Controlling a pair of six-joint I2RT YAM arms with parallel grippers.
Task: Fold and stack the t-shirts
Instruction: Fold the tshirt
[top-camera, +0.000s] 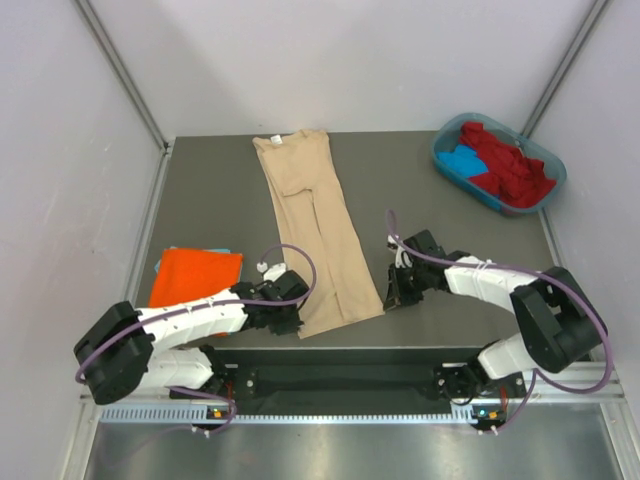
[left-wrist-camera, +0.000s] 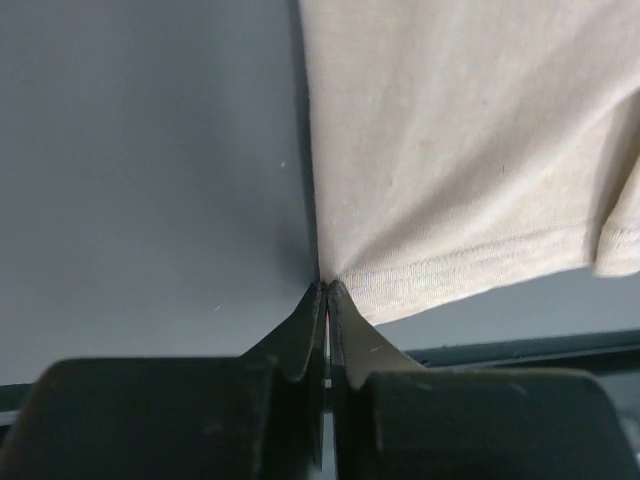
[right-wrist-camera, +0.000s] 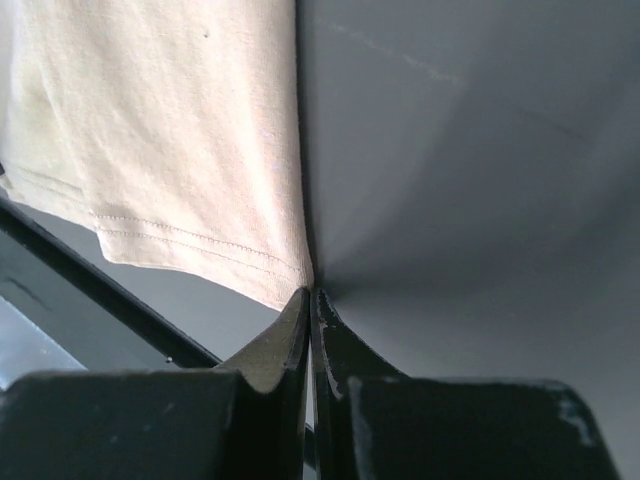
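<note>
A beige t-shirt (top-camera: 310, 220), folded into a long strip, lies on the dark table and runs from the far middle towards me. My left gripper (top-camera: 297, 325) is at its near left hem corner. In the left wrist view the left gripper (left-wrist-camera: 326, 286) is shut, pinching that corner of the beige t-shirt (left-wrist-camera: 450, 160). My right gripper (top-camera: 392, 297) is at the near right hem corner. In the right wrist view the right gripper (right-wrist-camera: 311, 292) is shut, with the stitched corner of the beige t-shirt (right-wrist-camera: 170, 130) meeting its tips. A folded orange t-shirt (top-camera: 195, 275) lies at the near left.
A teal oval tub (top-camera: 545, 195) at the far right holds a red t-shirt (top-camera: 510, 160) and a blue t-shirt (top-camera: 463, 160). A blue edge (top-camera: 215, 250) shows under the orange t-shirt. The table's front edge (top-camera: 400, 345) runs just on my side of both grippers.
</note>
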